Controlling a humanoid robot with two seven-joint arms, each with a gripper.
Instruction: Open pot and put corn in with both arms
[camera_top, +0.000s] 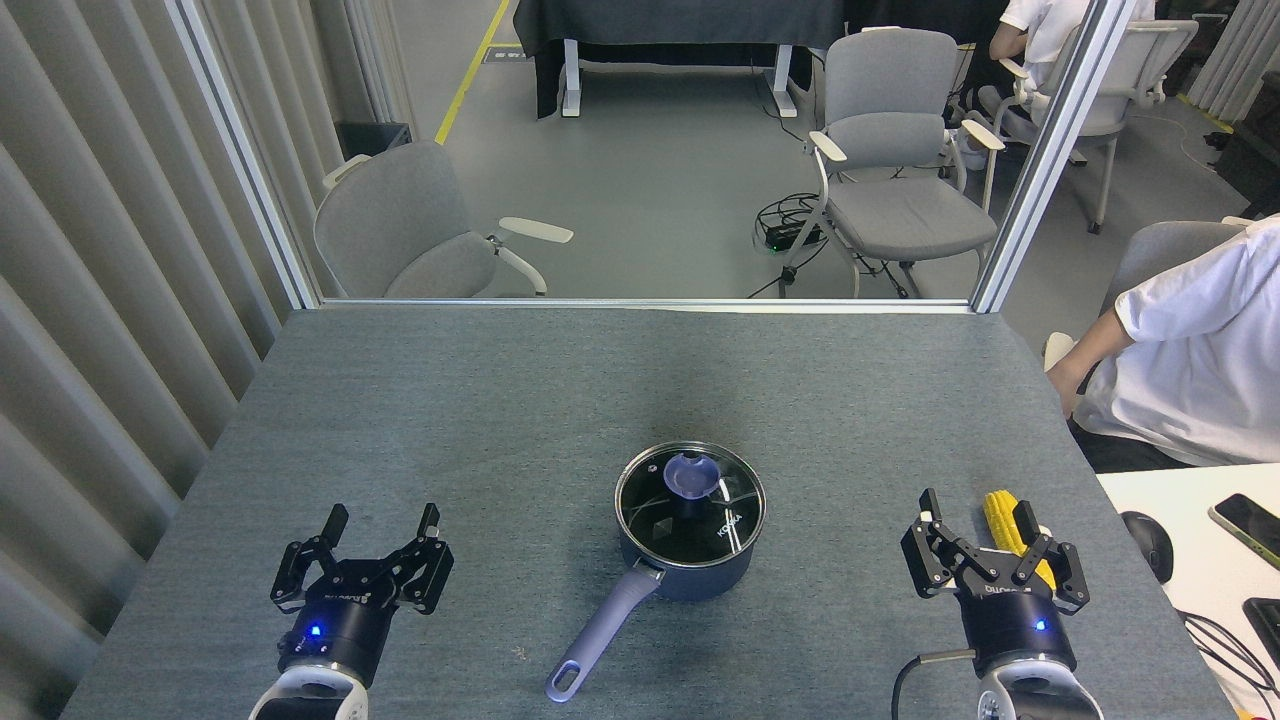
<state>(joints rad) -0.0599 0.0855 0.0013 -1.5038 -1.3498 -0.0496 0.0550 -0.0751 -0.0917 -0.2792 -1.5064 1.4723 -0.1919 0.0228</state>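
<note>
Presently, right hand (977, 528): fingers spread apart, grasping nothing, low over the surface (450, 400).
Corn (1003, 522): directly beyond the right hand, between its spread fingers as seen from the head; contact cannot be told.
Corn handling: likely stiff, light, bumpy and prone to roll; best pinched across the thick middle.
Left hand (384, 526): released too, empty, with bare surface around it.
Pot (690, 540): between both hands, well apart from each, handle (605, 630) pointing back toward the robot.
Lid (690, 505): seated on the pot; glass, probably smooth and breakable.
Lid hold: purple knob (695, 475).
Hidden: corn's near end behind the right hand; pot contents blurred by reflections.
</note>
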